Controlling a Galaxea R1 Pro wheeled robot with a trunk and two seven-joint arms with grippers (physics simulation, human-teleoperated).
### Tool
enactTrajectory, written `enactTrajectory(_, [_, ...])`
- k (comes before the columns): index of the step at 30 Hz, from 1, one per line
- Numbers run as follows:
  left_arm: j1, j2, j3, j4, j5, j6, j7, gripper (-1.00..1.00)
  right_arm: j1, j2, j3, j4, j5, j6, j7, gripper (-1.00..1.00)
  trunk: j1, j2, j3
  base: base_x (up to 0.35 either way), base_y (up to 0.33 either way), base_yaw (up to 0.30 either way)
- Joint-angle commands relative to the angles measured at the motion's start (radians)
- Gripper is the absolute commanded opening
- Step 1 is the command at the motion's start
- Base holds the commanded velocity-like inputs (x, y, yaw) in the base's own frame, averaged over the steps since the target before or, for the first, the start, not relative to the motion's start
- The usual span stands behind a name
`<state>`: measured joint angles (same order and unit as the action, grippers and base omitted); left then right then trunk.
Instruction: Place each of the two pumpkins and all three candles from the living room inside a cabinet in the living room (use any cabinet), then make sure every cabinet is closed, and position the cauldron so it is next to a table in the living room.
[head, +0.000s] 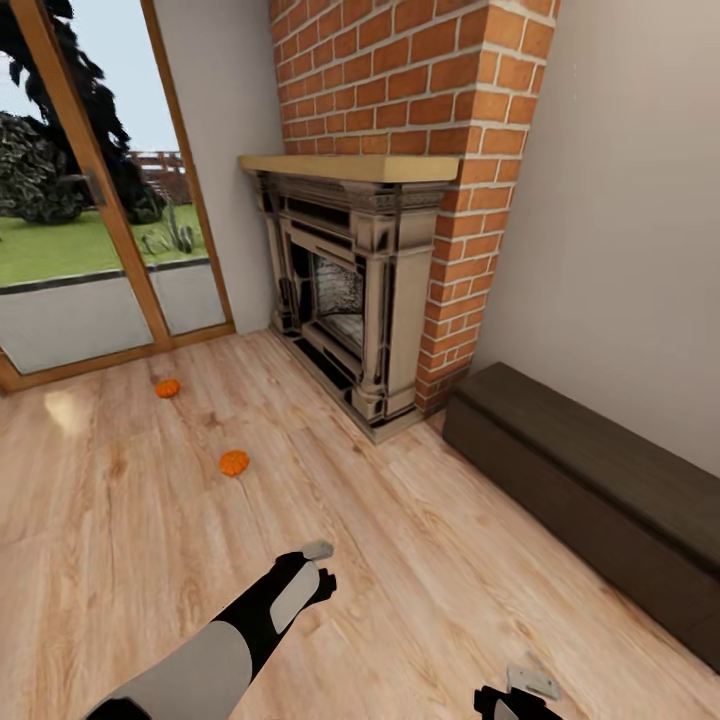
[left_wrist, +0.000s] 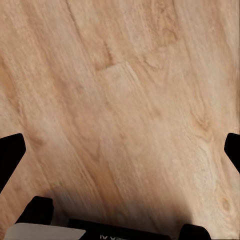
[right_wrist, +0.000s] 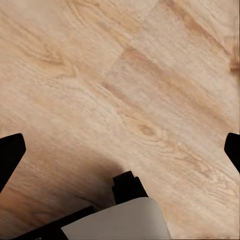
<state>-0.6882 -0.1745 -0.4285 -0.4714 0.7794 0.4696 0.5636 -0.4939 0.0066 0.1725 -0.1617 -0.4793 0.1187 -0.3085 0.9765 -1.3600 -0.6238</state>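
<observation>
Living-room floor (head: 130, 520) of pale wood planks, seen from the head; brick fireplace (head: 350, 300) ahead, glass door (head: 90, 210) at left, long dark-brown cabinet (head: 600, 490) against the right wall, drawers shut; two orange pumpkins on the floor, nearer pumpkin (head: 234, 462) ahead of and slightly left of the left gripper (head: 312, 562), well apart from it; farther pumpkin (head: 167, 387) beyond, close to the door; left arm clearly the nearer, right gripper (head: 525, 690) low at the frame's edge; nothing lying between fingers and nearer pumpkin; round shape, no long axis to align.

Left wrist: bare planks, dark fingers (left_wrist: 11, 155) spread wide, nothing between.

Right wrist: same bare planks, fingers (right_wrist: 10, 152) likewise spread apart, empty.
</observation>
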Motion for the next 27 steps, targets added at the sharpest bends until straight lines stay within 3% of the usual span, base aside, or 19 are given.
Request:
enactTrajectory(1, [-0.001, 0.0, -0.003, -0.001, 0.004, 0.003, 0.007, 1.0, 0.0, 0.0, 0.008, -0.002, -0.006, 0.007, -0.007, 1.0, -0.001, -0.001, 0.0, -0.24, 0.0, -0.285])
enactTrajectory(27, [-0.001, 0.0, -0.003, -0.001, 0.004, 0.003, 0.004, 1.0, 0.003, -0.002, 0.007, -0.001, -0.015, -0.016, -0.006, 1.0, -0.001, -0.001, 0.023, -0.018, 0.0, -0.262])
